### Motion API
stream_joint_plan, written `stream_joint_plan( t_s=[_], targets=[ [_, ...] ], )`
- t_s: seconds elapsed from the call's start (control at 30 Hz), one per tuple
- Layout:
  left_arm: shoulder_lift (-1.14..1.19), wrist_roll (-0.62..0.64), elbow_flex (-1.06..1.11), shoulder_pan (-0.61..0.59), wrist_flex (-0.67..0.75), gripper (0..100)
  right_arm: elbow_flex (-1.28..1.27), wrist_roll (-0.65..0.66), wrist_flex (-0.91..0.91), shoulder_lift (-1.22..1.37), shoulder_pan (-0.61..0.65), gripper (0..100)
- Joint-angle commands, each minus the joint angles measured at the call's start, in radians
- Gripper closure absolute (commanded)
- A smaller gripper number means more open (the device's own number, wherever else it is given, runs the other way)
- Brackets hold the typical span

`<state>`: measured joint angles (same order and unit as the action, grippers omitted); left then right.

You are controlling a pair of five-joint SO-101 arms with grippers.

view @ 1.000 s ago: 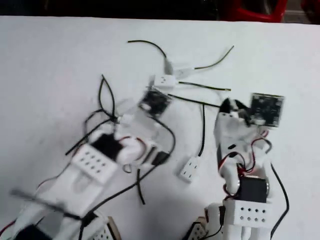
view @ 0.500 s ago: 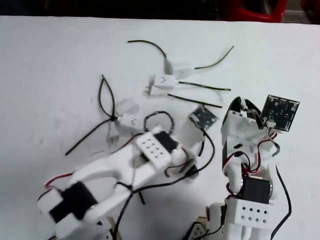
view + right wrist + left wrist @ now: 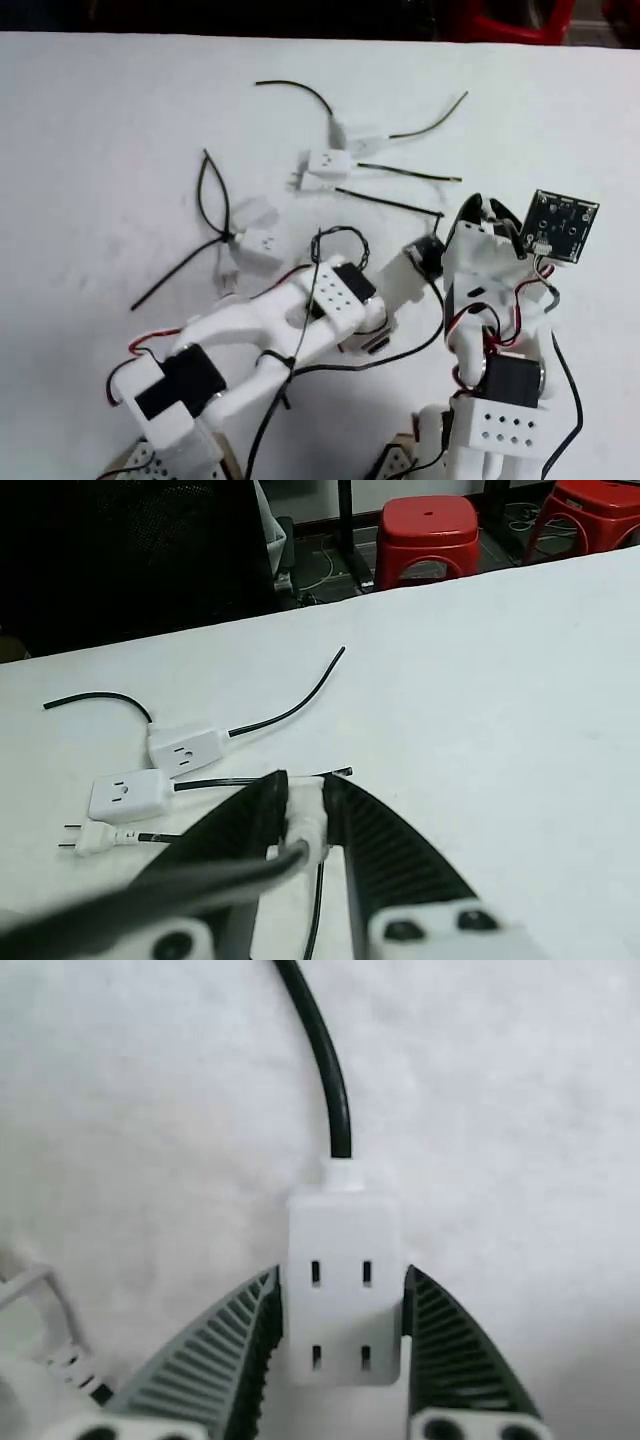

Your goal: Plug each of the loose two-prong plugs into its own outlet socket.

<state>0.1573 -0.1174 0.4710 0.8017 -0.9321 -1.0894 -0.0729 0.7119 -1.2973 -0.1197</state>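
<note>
So the outlet block point(image 3: 343, 1225) that matters is lying flat on the counter point(image 3: 120, 120), slots facing up, with its black cord point(image 3: 325, 1060) coming off one end. The left jaws are clamped on its two sides, pinning it in place. In the high view that spot is tucked under the end of the left arm point(image 3: 330, 295), just beside the right arm point(image 3: 465, 270), at roughly its 9 o'clock.

The right jaws are clenched on a small white piece on a black lead. It looks like a plug point(image 3: 305, 818) to me, though I can't see the prongs. It seems to be held up off the counter.

Further out, at about 10 to 11 o'clock from the right arm, there's a second outlet block point(image 3: 328, 162) with a loose plug point(image 3: 297, 182) just beside it. A third block point(image 3: 348, 132) sits past that, and a fourth block point(image 3: 262, 243) is off toward 9 o'clock.

My read is socket braced, plug in the air, and another plug is already in the third block. The next move needs the right arm to carry the plug over the braced block and turn it prongs-down. Then it has to line both prongs up with one pair of slots and push straight in while the left holds firm. Those slots look narrow, so any tilt will probably jam it or skate the block sideways.
</note>
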Motion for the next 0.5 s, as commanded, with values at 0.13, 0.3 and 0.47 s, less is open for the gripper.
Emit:
stream_joint_plan(
  t_s=[0.13,0.3,0.47],
  targets=[
    [-0.005,-0.146,-0.083,-0.222,0.018,92,0.011,0.0,-0.022,-0.021,-0.013,98.1],
    [-0.005,-0.176,-0.141,-0.326,0.014,87,0.011,0.0,-0.022,-0.016,-0.012,98.1],
    [-0.005,-0.158,-0.141,-0.331,0.009,73,0.011,0.0,-0.022,-0.013,-0.012,98.1]
  ],
)
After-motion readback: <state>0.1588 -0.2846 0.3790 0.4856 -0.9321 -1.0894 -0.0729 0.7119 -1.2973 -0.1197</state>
